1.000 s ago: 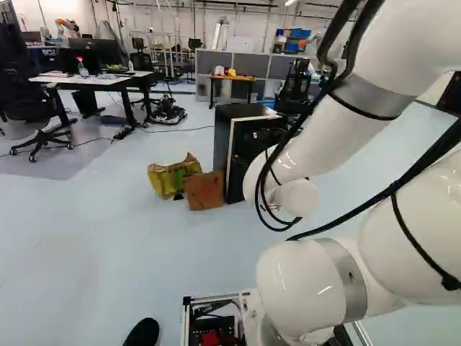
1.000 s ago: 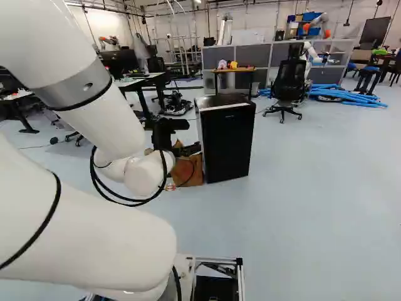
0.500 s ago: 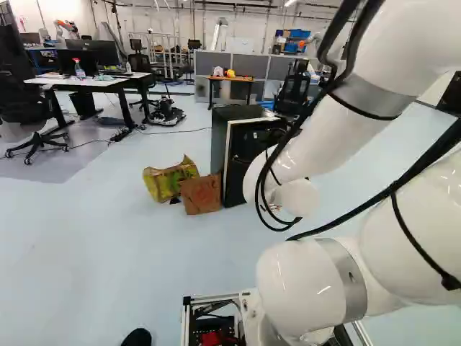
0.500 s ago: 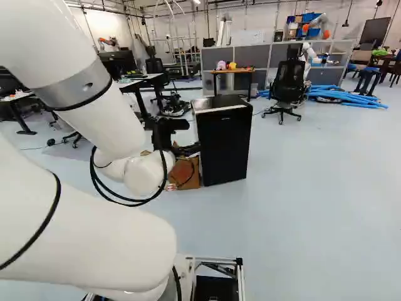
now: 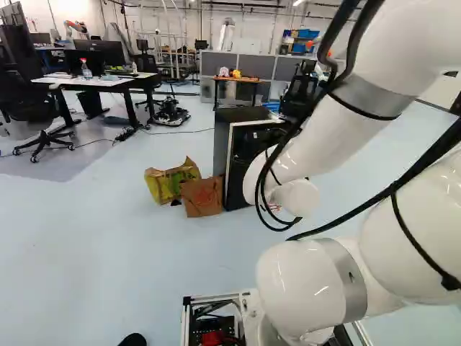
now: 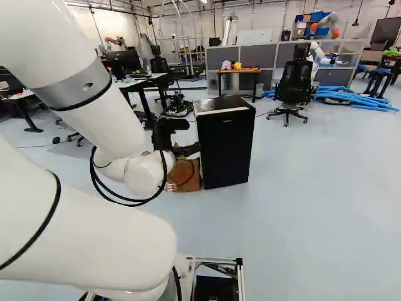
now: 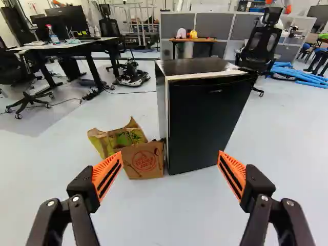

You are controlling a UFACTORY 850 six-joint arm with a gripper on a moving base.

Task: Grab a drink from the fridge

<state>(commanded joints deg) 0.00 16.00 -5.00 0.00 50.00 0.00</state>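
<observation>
The black mini fridge (image 6: 225, 147), its door shut, stands on the floor ahead of the arm. In the right base view my gripper (image 6: 188, 137) is short of the fridge, at its left side. The wrist view has the fridge (image 7: 207, 125) beyond the gripper (image 7: 170, 166), whose two orange-padded fingers stand wide open with only floor between them. A pale strip runs along the top front edge of the fridge. No drink can be seen; the inside of the fridge is hidden.
A brown paper bag (image 7: 143, 160) and a yellow-green bag (image 5: 167, 184) lie beside the fridge. Behind are desks (image 5: 108, 81), an office chair (image 6: 293, 88), blue tubes (image 6: 354, 97) and another robot (image 6: 318, 53). A person's dark shoe (image 5: 133, 339) is beside the base.
The base has moved a little closer to the fridge and turned slightly, shifting the scene. Against its lowest joint the arm has kept its pose.
</observation>
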